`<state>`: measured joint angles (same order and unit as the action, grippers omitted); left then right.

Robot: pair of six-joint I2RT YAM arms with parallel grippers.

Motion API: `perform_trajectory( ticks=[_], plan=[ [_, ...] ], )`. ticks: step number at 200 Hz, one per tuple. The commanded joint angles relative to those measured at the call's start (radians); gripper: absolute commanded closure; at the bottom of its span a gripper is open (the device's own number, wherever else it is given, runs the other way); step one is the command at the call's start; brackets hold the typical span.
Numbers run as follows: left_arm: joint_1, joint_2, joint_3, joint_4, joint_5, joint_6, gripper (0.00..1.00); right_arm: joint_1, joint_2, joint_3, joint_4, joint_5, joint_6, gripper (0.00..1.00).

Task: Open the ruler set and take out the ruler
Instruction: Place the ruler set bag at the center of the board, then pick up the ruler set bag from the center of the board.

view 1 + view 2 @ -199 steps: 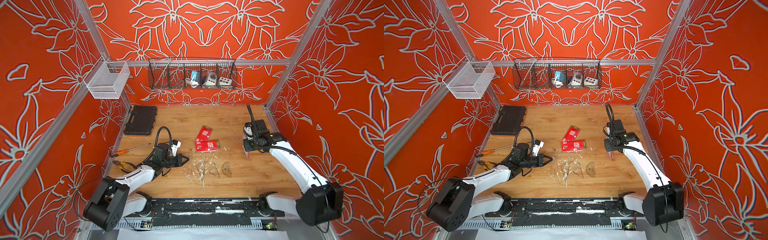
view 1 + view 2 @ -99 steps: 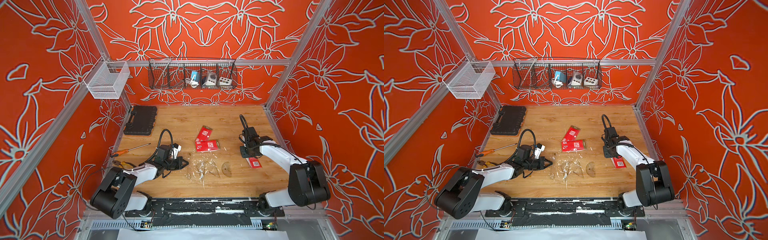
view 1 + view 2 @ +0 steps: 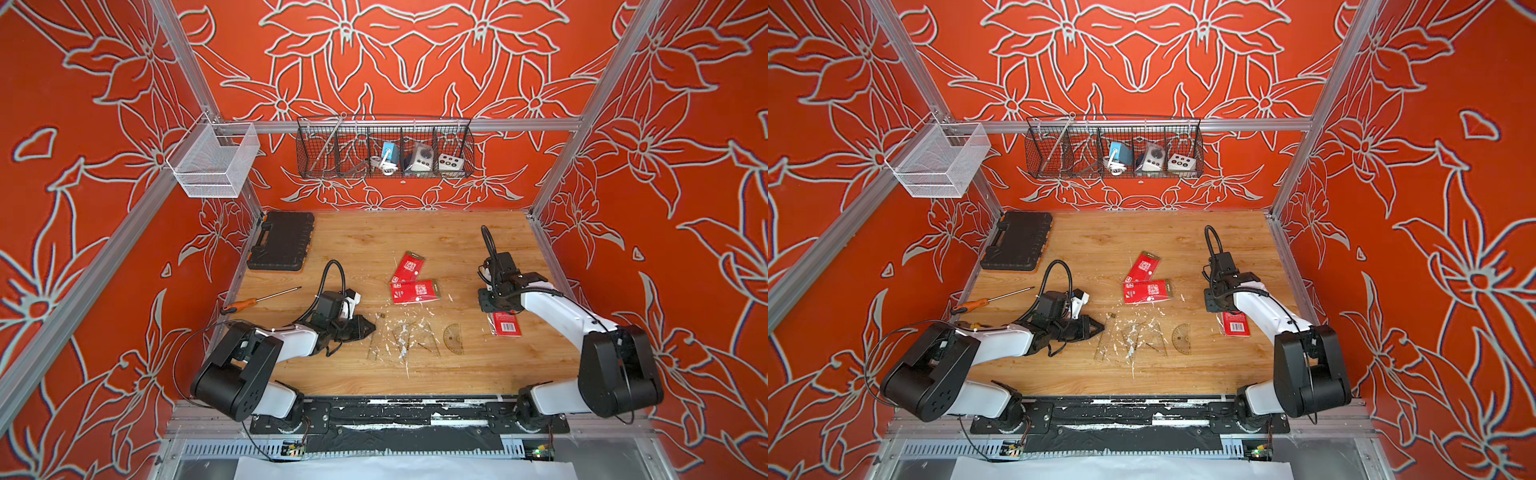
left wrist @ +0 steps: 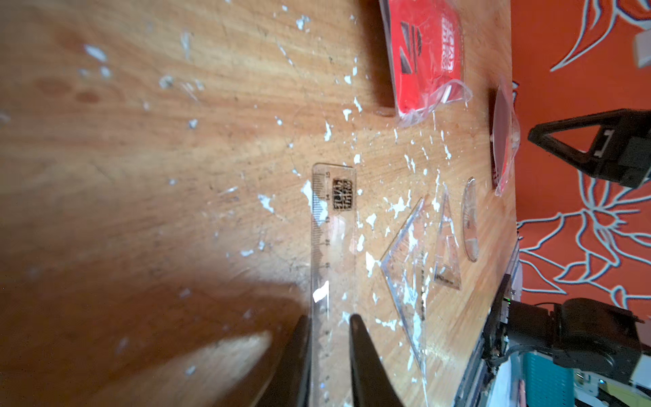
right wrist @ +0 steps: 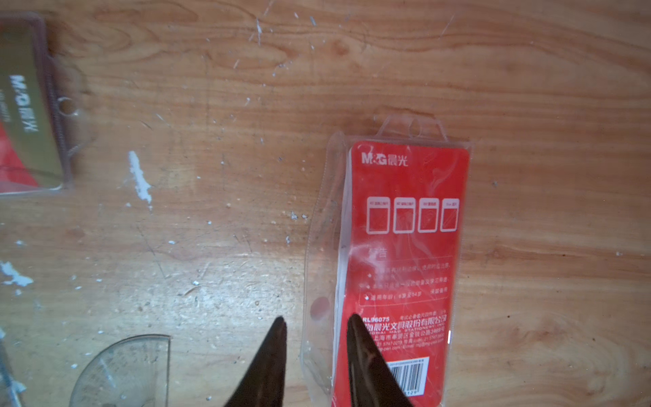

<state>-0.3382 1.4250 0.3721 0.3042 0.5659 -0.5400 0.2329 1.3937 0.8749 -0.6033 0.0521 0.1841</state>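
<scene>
The clear ruler (image 4: 333,239) lies flat on the wooden table, its near end between the slightly parted fingers of my left gripper (image 4: 329,319), which is open. In both top views the ruler (image 3: 376,338) (image 3: 1106,336) sits just off the left gripper's tip (image 3: 371,328). The ruler set's clear pouch (image 5: 405,246) with its red card lies flat on the table under my right gripper (image 5: 315,320). That gripper is open, the pouch's clear edge between its fingers. In a top view the pouch (image 3: 505,324) is just nearer than the right gripper (image 3: 494,305).
Two clear triangles (image 3: 415,338) and a protractor (image 3: 454,340) lie beside the ruler among white flecks. Two more red packs (image 3: 415,291) (image 3: 409,266) lie mid-table. A black case (image 3: 282,241) and a screwdriver (image 3: 257,300) are at the left. Wire baskets (image 3: 384,149) hang on the back wall.
The right arm brought the red pouch down from the air onto the table and its jaws parted. The left gripper's jaws parted at the ruler; that arm came down to the table.
</scene>
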Motion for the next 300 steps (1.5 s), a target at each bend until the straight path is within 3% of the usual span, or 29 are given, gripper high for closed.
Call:
perform_trajectory(
  ticks=[1,61,129,169,206,300],
  plan=[
    [0.006,-0.027,0.037,-0.026,-0.036,0.013,0.76,-0.008,-0.059,0.041,-0.021,-0.048,-0.011,0.64],
    [0.005,-0.083,0.191,-0.064,-0.136,0.041,0.63,-0.007,-0.122,0.020,0.069,-0.279,0.000,0.56],
    [-0.045,0.043,0.419,-0.002,-0.131,0.068,0.54,0.004,-0.026,0.006,0.183,-0.411,0.084,0.57],
    [-0.116,0.224,0.508,0.020,-0.127,0.090,0.55,0.023,0.045,0.006,0.272,-0.453,0.138,0.57],
    [-0.128,0.368,0.540,0.051,-0.127,0.073,0.60,0.052,0.132,0.023,0.321,-0.466,0.167,0.57],
    [-0.128,0.478,0.589,0.025,-0.149,0.073,0.62,0.098,0.287,0.029,0.465,-0.520,0.226,0.57]
  ],
)
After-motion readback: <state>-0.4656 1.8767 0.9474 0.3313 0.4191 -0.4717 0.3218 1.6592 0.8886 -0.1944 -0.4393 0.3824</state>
